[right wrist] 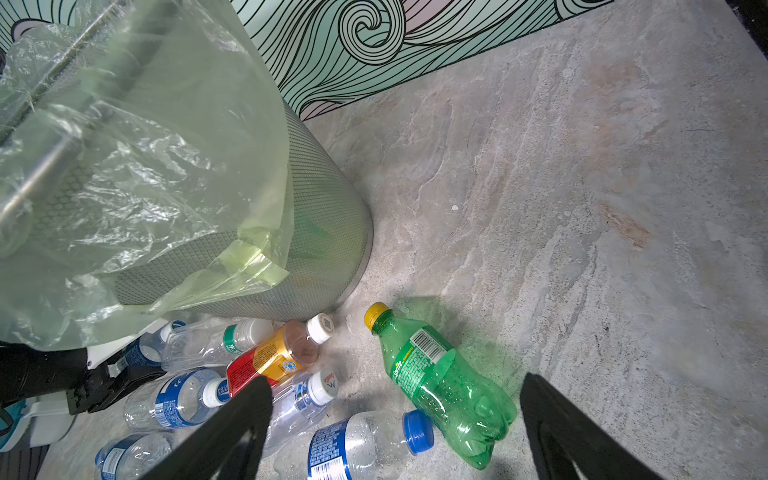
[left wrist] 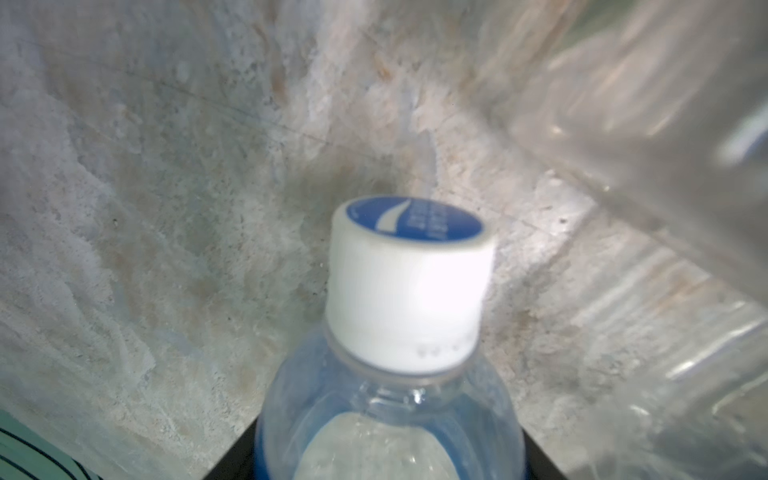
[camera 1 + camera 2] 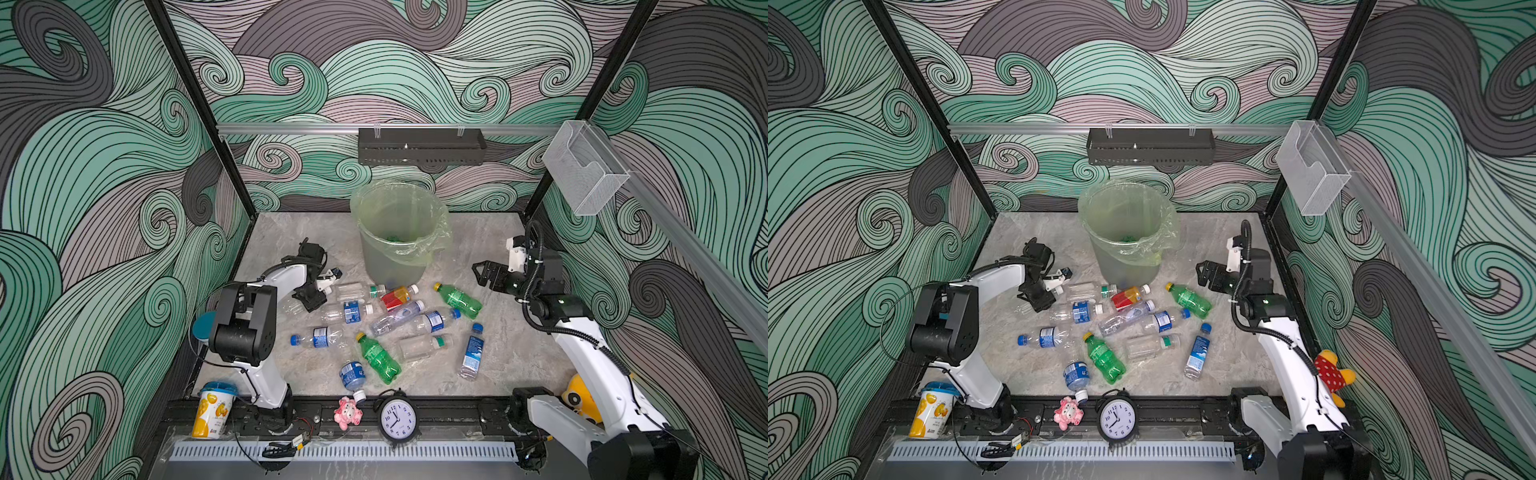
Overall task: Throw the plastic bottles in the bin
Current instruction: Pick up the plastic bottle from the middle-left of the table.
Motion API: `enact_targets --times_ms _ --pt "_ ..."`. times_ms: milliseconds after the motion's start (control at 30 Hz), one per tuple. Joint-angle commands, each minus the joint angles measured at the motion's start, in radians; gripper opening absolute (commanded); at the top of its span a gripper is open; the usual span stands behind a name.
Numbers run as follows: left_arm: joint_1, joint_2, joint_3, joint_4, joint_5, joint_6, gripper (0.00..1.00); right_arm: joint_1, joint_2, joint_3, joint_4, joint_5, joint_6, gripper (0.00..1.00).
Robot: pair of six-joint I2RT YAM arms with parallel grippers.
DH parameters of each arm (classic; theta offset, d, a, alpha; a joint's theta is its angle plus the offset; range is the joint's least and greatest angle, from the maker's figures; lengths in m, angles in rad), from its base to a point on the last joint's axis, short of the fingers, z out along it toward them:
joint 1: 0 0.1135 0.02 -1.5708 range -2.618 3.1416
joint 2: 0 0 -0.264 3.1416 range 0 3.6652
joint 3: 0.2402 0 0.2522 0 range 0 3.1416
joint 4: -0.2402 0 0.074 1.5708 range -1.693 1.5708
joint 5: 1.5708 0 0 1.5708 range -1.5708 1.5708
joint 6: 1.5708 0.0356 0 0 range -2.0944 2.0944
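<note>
Several plastic bottles lie on the grey floor in front of the bin [image 3: 432, 245], a grey bucket lined with a pale green bag. Among them are a green one [image 3: 459, 300], a second green one [image 3: 378, 358], a red-orange labelled one [image 3: 397, 296] and clear blue-labelled ones [image 3: 471, 351]. My left gripper [image 3: 309, 297] is low at the left of the pile, shut on a clear bottle [image 2: 390, 436] whose white cap [image 2: 409, 286] points away from the wrist. My right gripper [image 1: 395, 380] hangs open above the green bottle [image 1: 444, 386] to the right of the bin [image 1: 324, 216].
A yellow-white can [image 3: 212, 409], a pink toy [image 3: 348, 412] and a black clock [image 3: 397, 417] stand along the front rail. A yellow plush [image 3: 575, 395] sits behind my right arm. A clear box [image 3: 586, 174] and a black shelf [image 3: 419, 145] hang on the walls.
</note>
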Motion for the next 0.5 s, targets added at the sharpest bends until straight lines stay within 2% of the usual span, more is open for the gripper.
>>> enact_targets --times_ms 0,167,333,467 --pt "0.008 -0.069 -0.013 0.03 0.011 -0.03 0.65 -0.005 0.005 -0.014 0.008 0.004 0.008 0.93" --pt "0.009 -0.158 -0.036 0.073 -0.028 -0.072 0.65 -0.005 0.022 -0.015 0.008 0.008 0.012 0.93" --pt "0.019 -0.258 -0.023 0.085 -0.048 -0.166 0.65 -0.005 0.031 -0.004 0.0 0.008 0.008 0.93" --pt "0.02 -0.367 -0.015 0.087 -0.005 -0.245 0.65 -0.005 0.046 0.009 -0.007 -0.001 0.004 0.92"
